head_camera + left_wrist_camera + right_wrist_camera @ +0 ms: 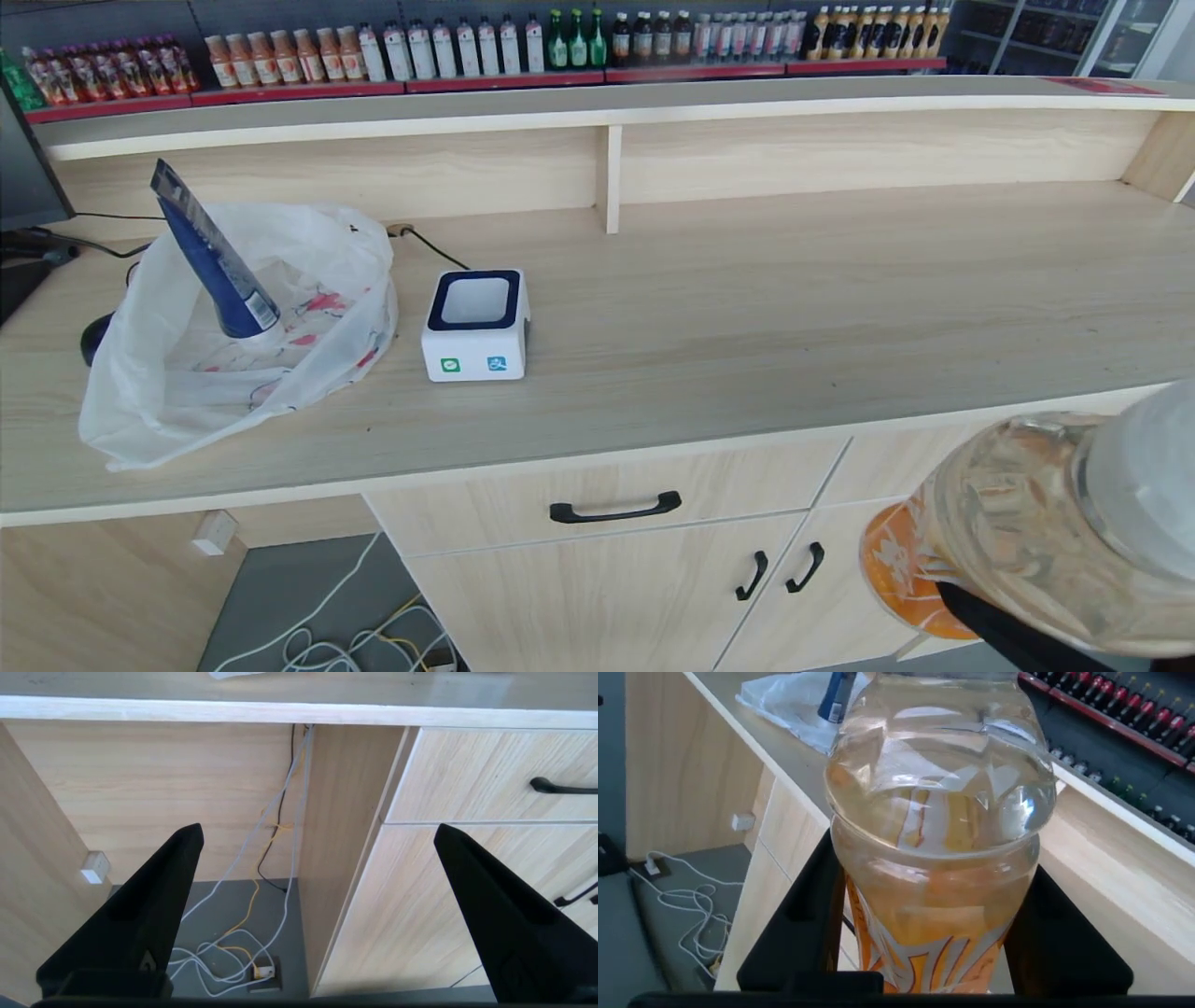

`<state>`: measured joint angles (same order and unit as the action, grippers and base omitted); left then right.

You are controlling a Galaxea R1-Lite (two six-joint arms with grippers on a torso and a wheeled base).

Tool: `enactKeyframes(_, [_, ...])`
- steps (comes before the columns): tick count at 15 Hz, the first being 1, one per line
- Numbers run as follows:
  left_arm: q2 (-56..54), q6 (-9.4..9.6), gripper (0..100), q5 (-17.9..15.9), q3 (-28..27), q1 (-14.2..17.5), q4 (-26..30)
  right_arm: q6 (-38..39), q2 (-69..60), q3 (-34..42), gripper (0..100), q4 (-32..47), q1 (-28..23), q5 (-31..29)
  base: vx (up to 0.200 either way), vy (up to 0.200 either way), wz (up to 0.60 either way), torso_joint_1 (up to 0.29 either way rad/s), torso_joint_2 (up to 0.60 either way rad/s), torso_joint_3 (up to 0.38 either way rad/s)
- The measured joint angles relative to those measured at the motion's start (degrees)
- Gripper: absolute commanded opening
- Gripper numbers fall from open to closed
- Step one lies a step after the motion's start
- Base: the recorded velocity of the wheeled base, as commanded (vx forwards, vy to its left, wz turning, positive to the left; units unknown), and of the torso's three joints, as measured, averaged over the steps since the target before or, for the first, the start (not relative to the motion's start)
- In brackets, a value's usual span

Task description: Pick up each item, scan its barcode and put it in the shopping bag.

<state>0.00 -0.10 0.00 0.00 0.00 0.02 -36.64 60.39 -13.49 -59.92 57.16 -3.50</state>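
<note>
A clear bottle (1027, 532) of pale drink with an orange label and a white cap is held at the lower right, in front of the counter's edge. My right gripper (929, 943) is shut on the bottle (938, 831), its black fingers on both sides of the label. A white plastic shopping bag (233, 327) lies open on the counter at the left, with a blue tube (219, 257) standing in it. The white barcode scanner (476, 325) with a dark-rimmed window sits just right of the bag. My left gripper (318, 915) hangs open below the counter, facing the cabinet.
The wooden counter (747, 308) stretches bare to the right of the scanner, with a raised ledge (607, 112) behind. Drawers and doors with black handles (614, 509) are below. Cables (243, 943) lie on the floor under the counter. Shelves of bottles (560, 42) line the back.
</note>
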Motion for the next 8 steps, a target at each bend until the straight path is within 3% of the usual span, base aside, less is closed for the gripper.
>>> enactKeyframes(8, [0.0, 0.00, 100, 0.0, 0.0, 0.0, 0.0, -8.8, 12.2, -7.6, 0, -0.6, 7.5, 0.0, 0.000, 0.000, 0.00, 0.000, 0.00, 0.000])
